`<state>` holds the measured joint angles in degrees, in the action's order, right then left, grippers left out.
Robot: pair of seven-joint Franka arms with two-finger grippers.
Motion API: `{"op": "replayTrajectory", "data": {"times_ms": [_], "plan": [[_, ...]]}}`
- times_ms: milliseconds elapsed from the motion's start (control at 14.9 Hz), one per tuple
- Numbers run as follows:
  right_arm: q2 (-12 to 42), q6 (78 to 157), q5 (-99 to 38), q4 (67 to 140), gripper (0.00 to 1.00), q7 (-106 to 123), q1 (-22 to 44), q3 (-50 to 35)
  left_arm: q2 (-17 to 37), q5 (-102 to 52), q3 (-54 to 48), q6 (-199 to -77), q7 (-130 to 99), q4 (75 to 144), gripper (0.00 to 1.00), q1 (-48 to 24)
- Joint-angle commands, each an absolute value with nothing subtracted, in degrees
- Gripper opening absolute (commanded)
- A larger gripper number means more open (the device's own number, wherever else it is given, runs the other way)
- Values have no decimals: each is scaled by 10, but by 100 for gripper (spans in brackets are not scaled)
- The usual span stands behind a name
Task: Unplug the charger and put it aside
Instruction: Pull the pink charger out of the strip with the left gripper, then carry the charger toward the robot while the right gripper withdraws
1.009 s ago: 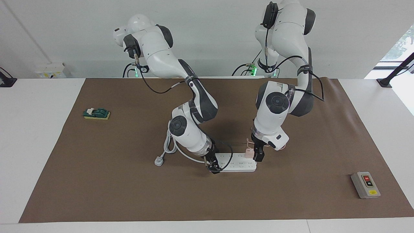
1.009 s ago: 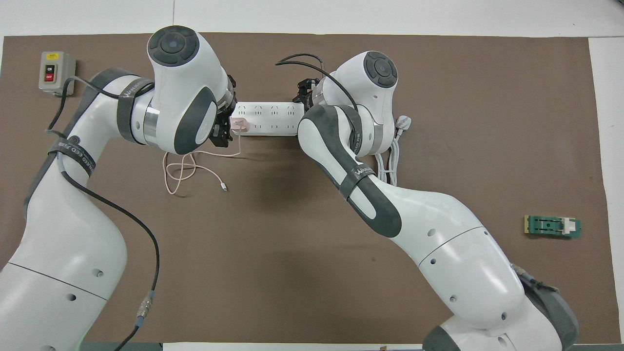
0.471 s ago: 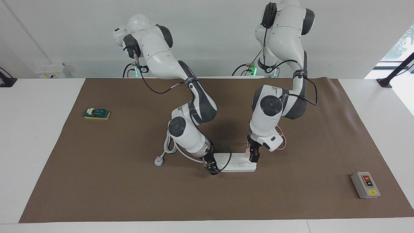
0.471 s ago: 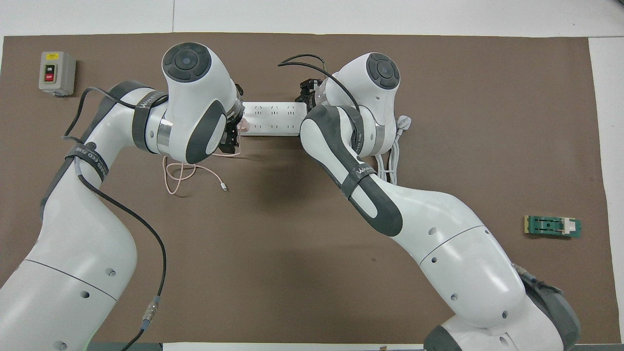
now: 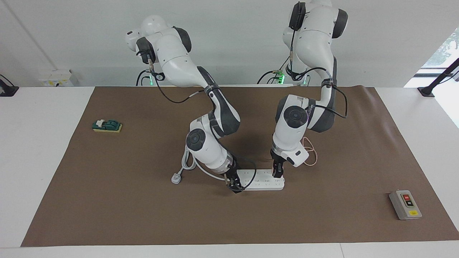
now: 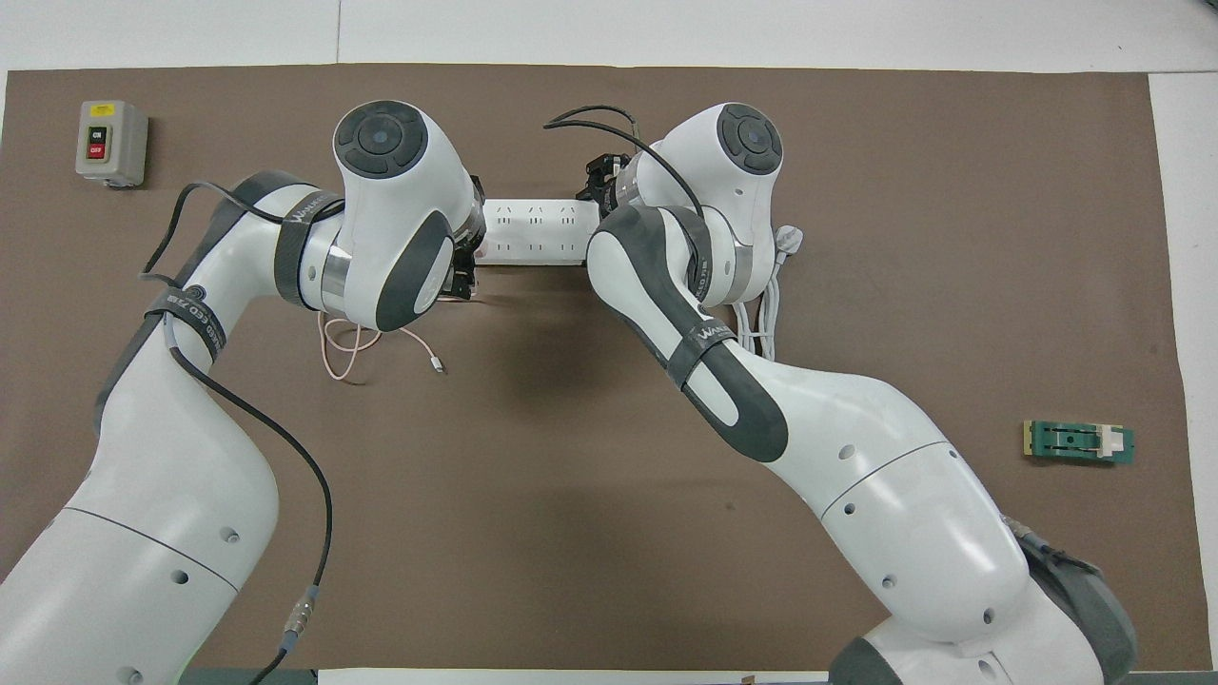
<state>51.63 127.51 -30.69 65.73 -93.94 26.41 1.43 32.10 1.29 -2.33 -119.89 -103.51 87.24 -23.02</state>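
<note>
The white power strip [image 5: 263, 181] lies mid-mat; it also shows in the overhead view [image 6: 533, 233]. My left gripper [image 5: 278, 172] is down at the strip's end toward the left arm's side, where the charger is plugged in. The charger's pink cube is hidden by the gripper in the facing view; only a pink sliver [image 6: 479, 250] shows from above beside the left gripper [image 6: 463, 274]. Its thin pink cable [image 5: 310, 151] loops on the mat [image 6: 347, 347]. My right gripper [image 5: 235, 185] rests at the strip's other end [image 6: 599, 183].
A grey switch box [image 5: 405, 205] with a red button sits near the mat's corner at the left arm's end [image 6: 111, 143]. A green and yellow block [image 5: 107, 125] [image 6: 1079, 442] lies at the right arm's end. The strip's white cord and plug [image 5: 176, 178] lie beside the right gripper [image 6: 761, 314].
My left gripper has moved sideways over the strip's end and come down at the charger, which is now covered in the facing view. The right gripper has stayed at the strip's other end.
</note>
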Motion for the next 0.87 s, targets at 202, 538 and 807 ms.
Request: {"op": "replayTrajectory", "data": {"times_ms": [202, 538, 807], "plan": [[496, 1315, -327, 708, 0, -918, 262, 10, 301, 33, -15, -1209, -1034, 896, 0, -236], [494, 1315, -346, 708, 0, -914, 258, 10, 301, 41, -15, -1209, -1032, 895, 0, -233], [494, 1316, -347, 709, 0, -914, 259, 10, 301, 43, -15, -1196, -1031, 890, 0, -234]]}}
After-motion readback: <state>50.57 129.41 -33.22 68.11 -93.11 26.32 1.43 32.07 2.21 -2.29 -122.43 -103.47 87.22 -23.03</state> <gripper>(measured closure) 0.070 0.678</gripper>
